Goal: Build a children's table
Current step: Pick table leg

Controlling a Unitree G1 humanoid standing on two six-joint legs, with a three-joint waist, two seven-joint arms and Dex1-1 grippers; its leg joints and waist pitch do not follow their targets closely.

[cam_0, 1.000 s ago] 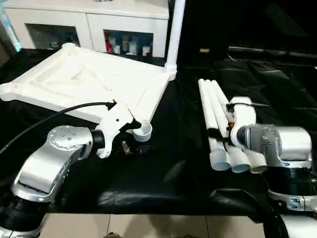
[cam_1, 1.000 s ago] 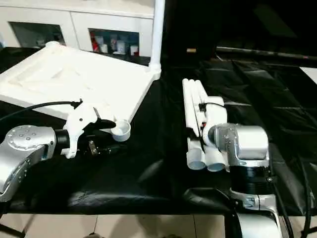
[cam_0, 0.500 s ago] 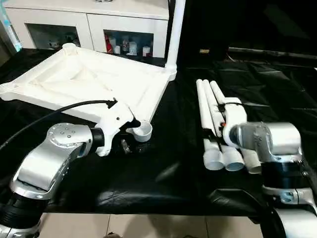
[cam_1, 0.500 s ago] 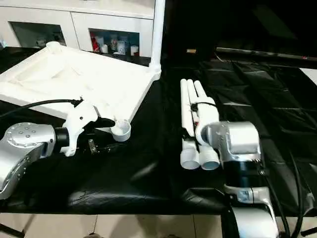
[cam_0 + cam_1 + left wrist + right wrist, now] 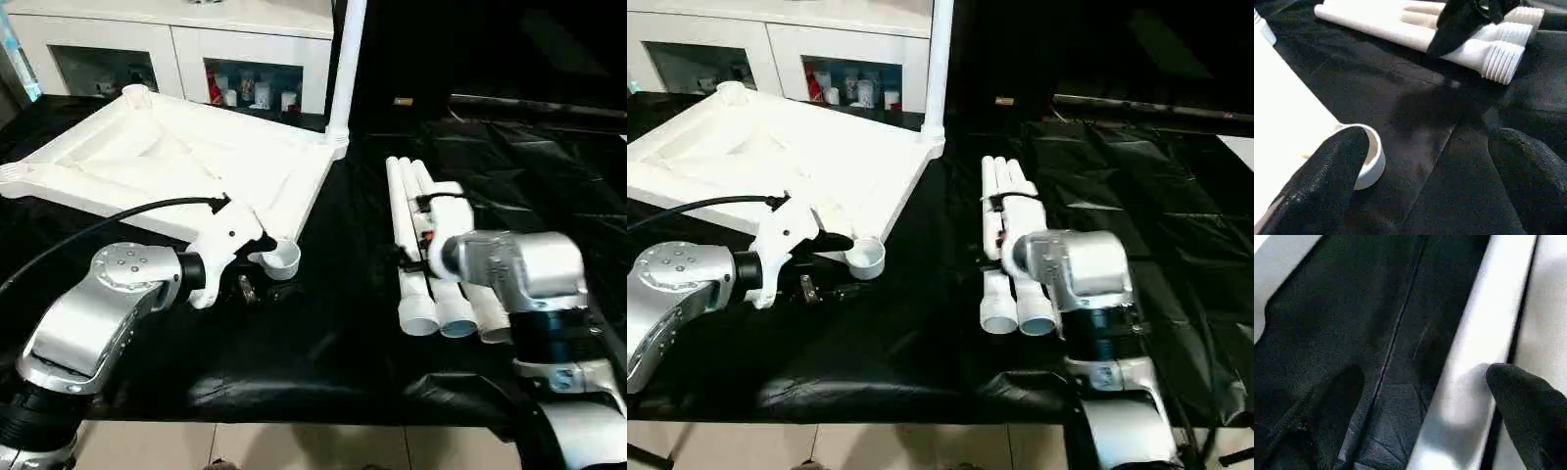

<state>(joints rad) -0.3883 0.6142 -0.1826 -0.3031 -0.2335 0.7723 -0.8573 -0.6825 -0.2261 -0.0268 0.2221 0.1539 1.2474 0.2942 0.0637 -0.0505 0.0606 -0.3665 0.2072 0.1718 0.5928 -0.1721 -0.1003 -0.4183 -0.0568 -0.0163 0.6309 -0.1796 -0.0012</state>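
Upside down on the black sheet [image 5: 333,323], tabletop [image 5: 167,162] with ribbed underside up. One leg [image 5: 345,59] already standing upright in the far corner socket beside the loose legs; three corners left to fill, as far as visible. Near corner socket [image 5: 282,258] of the tabletop empty, with left gripper [image 5: 1420,166] spread wide just beside it, one finger [image 5: 1327,171] against the socket's rim, pinching nothing. To the right of the tabletop, well apart, three loose legs [image 5: 1004,245] lying side by side, threaded ends toward the robot. Right gripper [image 5: 1425,396] spread over them, one finger [image 5: 1520,401] apparently resting on the leg nearest the tabletop, though contact hard to confirm. Bare sheet between tabletop and legs: fair room for swinging a leg across. Sheet's near edge close below both arms; white cabinet [image 5: 176,39] close behind the tabletop.
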